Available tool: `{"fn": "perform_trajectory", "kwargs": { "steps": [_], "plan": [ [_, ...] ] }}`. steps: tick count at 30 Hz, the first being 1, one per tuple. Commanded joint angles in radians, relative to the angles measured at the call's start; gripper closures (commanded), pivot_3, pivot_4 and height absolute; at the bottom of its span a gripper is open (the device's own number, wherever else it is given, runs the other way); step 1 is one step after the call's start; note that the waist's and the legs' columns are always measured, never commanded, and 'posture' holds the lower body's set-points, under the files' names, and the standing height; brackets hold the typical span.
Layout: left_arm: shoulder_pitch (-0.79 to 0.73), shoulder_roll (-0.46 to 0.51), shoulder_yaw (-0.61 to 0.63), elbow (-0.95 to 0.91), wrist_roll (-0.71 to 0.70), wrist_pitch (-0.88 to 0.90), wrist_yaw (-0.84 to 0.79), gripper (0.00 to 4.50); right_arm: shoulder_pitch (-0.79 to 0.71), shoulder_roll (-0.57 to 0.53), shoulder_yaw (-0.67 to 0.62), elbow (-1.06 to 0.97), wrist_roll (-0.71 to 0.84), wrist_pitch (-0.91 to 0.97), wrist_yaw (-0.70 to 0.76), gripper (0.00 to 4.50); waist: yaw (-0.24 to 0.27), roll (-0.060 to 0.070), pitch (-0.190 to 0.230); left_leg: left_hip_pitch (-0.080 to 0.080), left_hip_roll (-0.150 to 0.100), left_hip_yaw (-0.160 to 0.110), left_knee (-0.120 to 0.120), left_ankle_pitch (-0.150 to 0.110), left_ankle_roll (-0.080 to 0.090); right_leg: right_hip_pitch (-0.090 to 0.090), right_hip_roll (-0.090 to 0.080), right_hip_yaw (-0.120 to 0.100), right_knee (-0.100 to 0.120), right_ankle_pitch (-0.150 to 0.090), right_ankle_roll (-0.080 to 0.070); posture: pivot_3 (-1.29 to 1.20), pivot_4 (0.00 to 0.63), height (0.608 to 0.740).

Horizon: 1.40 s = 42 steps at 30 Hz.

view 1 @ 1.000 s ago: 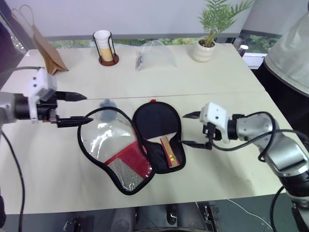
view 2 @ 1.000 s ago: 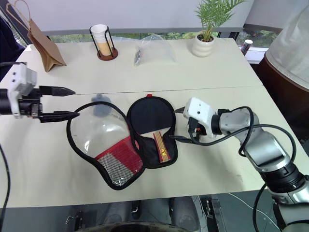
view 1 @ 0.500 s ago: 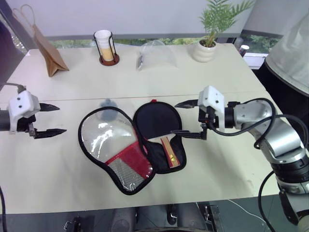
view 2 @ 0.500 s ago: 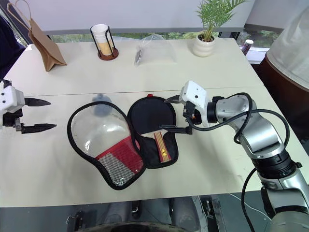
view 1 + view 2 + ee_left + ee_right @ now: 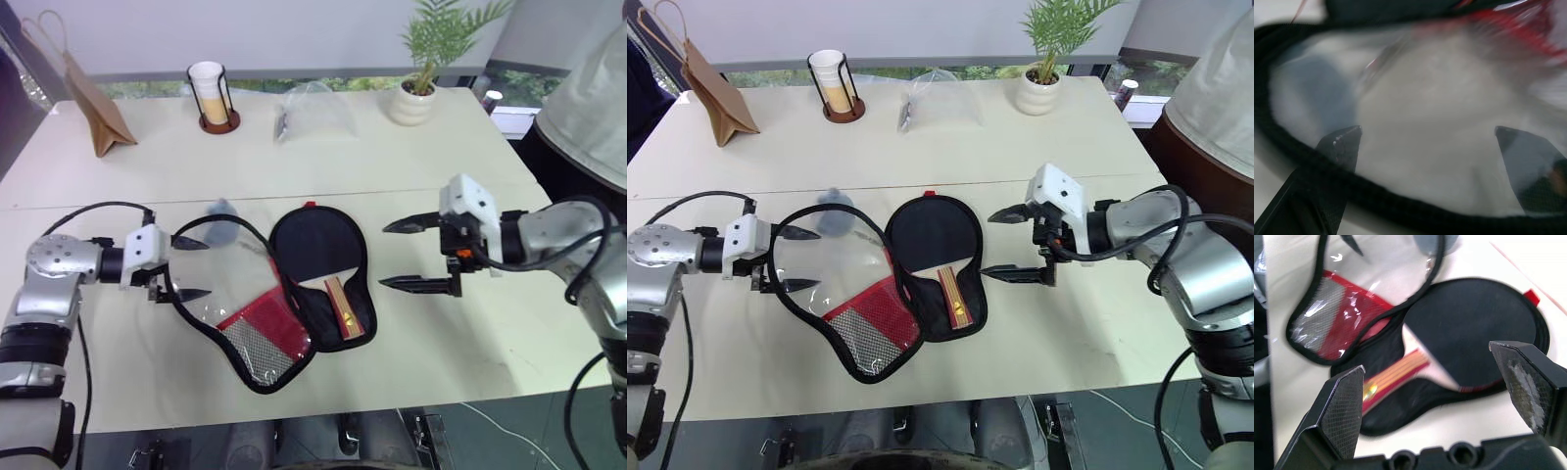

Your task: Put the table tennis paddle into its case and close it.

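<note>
Open black fabric zip case spread flat mid-counter, round black-rubber paddle with wooden handle lying in its right half, clear plastic flap on the left. Left hand at the flap's outer rim, fingers spread, both beneath the black edging. Right hand close to the case's right edge, fingers spread, bare cream counter beneath and in front. Front counter strip free. Far side: brown paper bag, cup stack in a black wire holder, clear plastic bag, potted green plant, all well apart from the case.
</note>
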Motion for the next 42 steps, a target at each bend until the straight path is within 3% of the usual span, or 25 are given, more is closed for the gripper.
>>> {"fn": "perform_trajectory", "kwargs": {
  "steps": [1, 6, 11, 18, 22, 26, 31, 37, 42],
  "plan": [
    [-0.051, -0.012, 0.022, -0.113, -0.098, 0.126, -0.008, 0.00, -0.008, -0.027, -0.062, -0.027, 0.025, 0.006, -0.004, 0.02, 0.003, 0.000, 0.000, 0.000, 0.000, 0.000, 0.000, 0.000, 0.000, 0.000, 0.000, 0.000, 0.000, 0.000, 0.000, 0.00, 0.150, 0.740],
    [-0.139, -0.060, 0.029, -0.183, -0.192, 0.314, 0.031, 0.00, -0.007, -0.048, -0.108, -0.012, 0.031, 0.016, -0.023, 0.02, 0.005, 0.000, 0.000, 0.000, 0.000, -0.001, 0.001, 0.000, 0.000, 0.001, 0.000, 0.000, 0.000, 0.000, 0.000, 0.00, 0.150, 0.740],
    [-0.227, -0.189, -0.015, -0.140, -0.168, 0.318, 0.093, 0.00, -0.026, -0.073, -0.177, 0.011, 0.038, 0.038, -0.062, 0.02, 0.007, 0.000, 0.000, 0.000, -0.001, -0.001, 0.002, 0.000, 0.000, 0.002, 0.000, 0.000, 0.000, 0.000, 0.001, 0.00, 0.150, 0.740],
    [-0.308, -0.422, -0.177, 0.116, 0.061, 0.091, 0.218, 0.00, 0.035, -0.107, -0.280, -0.041, 0.060, 0.095, -0.123, 0.02, 0.007, -0.001, 0.000, 0.000, -0.002, -0.001, 0.002, 0.000, 0.000, 0.003, 0.000, 0.000, -0.001, 0.000, 0.001, 0.00, 0.150, 0.740],
    [-0.320, -0.476, -0.266, 0.258, 0.193, -0.032, 0.270, 0.00, 0.092, -0.094, -0.297, -0.107, 0.082, 0.132, -0.164, 0.02, 0.003, -0.001, 0.000, 0.001, -0.002, -0.002, 0.001, 0.000, 0.000, 0.003, 0.000, 0.000, -0.001, 0.000, 0.001, 0.00, 0.150, 0.740],
    [-0.334, -0.483, -0.300, 0.327, 0.262, -0.094, 0.304, 0.00, 0.128, -0.051, -0.261, -0.154, 0.113, 0.171, -0.216, 0.02, 0.006, -0.001, 0.000, 0.001, -0.001, -0.003, 0.001, 0.000, 0.000, 0.003, 0.000, 0.000, 0.000, 0.000, 0.000, 0.00, 0.150, 0.740],
    [-0.364, -0.468, -0.233, 0.273, 0.188, -0.030, 0.277, 0.00, 0.099, 0.034, -0.156, -0.101, 0.193, 0.386, -0.306, 0.02, 0.004, -0.003, -0.002, 0.002, -0.001, -0.004, 0.002, 0.000, 0.000, 0.004, 0.000, 0.000, -0.001, 0.001, -0.001, 0.00, 0.150, 0.740],
    [-0.333, -0.430, -0.126, 0.033, 0.018, 0.183, 0.235, 0.00, 0.074, 0.089, -0.099, -0.024, 0.293, 0.598, -0.332, 0.02, 0.005, -0.003, -0.001, 0.000, -0.001, -0.004, 0.002, 0.000, 0.000, 0.003, 0.000, 0.000, 0.000, 0.001, -0.001, 0.00, 0.150, 0.740],
    [-0.248, -0.320, -0.037, -0.224, -0.097, 0.374, 0.247, 0.00, 0.024, 0.156, -0.040, 0.085, 0.322, 0.725, -0.348, 0.02, -0.002, -0.002, -0.002, 0.001, -0.001, -0.004, 0.002, 0.000, 0.000, 0.003, 0.001, 0.000, 0.000, 0.001, -0.001, 0.00, 0.150, 0.740]
  ]
}}
